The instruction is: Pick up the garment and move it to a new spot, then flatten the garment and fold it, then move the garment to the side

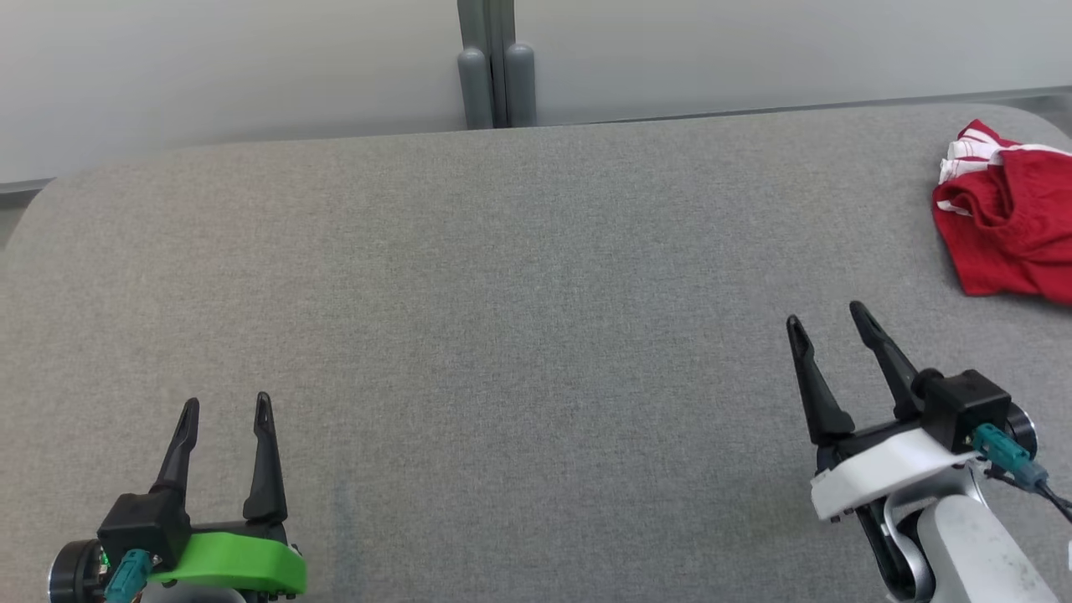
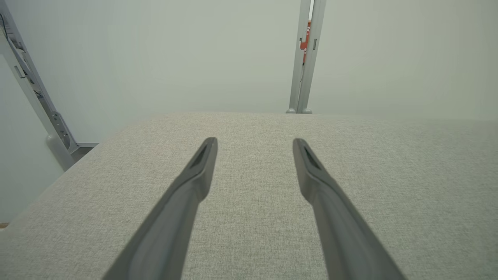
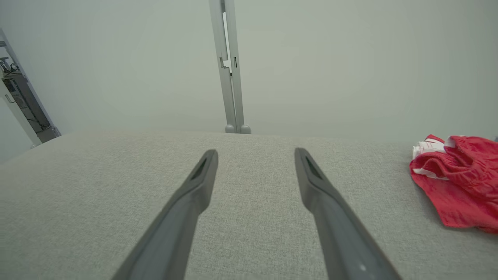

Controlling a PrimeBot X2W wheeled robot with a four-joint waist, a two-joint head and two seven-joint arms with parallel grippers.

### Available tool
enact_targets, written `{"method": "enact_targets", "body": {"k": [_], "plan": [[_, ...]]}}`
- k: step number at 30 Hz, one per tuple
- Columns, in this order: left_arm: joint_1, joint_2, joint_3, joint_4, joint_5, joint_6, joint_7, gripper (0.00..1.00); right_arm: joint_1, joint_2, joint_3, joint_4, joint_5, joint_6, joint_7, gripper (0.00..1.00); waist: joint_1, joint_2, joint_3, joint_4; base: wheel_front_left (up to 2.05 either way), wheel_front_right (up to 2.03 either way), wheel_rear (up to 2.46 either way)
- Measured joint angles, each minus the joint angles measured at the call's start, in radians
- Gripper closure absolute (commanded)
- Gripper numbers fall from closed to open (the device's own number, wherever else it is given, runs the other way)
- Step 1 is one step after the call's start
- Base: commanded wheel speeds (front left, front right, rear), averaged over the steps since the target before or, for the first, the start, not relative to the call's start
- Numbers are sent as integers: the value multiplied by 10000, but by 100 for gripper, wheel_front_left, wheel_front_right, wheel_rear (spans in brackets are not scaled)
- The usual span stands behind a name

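Red knit cloth with white, red-striped trim makes up the one garment (image 1: 1009,226) we count. It lies bunched and creased on the table (image 1: 519,276), near the far right rounded corner, and the right edge of the head view cuts part of it off. We cannot tell what kind of clothing it is. Nothing is touching it.

Nearest to it is the right gripper (image 1: 825,316), one of two we count. It sits on a white mount at the lower right of the head view, and its two dark fingers (image 1: 816,385) point up and slightly left. They are spread wide apart with grey table fabric showing between them, and they grip nothing. In the right wrist view the garment lies off to the right of these fingers, well apart from them.

The left gripper (image 1: 228,402) sits on a green mount at the lower left, far across the table from the garment. Its two fingers are likewise spread and hold nothing, which makes four fingers in all. Each wrist has one teal connector.

The table is a single surface covered in grey woven fabric. Behind its far edge stands one grey post (image 1: 496,75) with two rounded feet, between two pale wall panels (image 1: 226,67).
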Motion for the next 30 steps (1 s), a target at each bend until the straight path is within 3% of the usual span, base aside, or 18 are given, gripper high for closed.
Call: {"method": "enact_targets", "body": {"k": [9, 30], "plan": [[325, -23, 77, 174, 4, -44, 0, 0, 1474, 508, -635, -769, -491, 2, -2, 0, 0, 0, -627, -132, 0, 0, 0], [494, -38, 130, 203, 46, -86, 0, 0, 1887, 1018, -1198, -790, -677, 0, -2, 0, 0, 0, -903, -408, 0, 0, 0]]}}
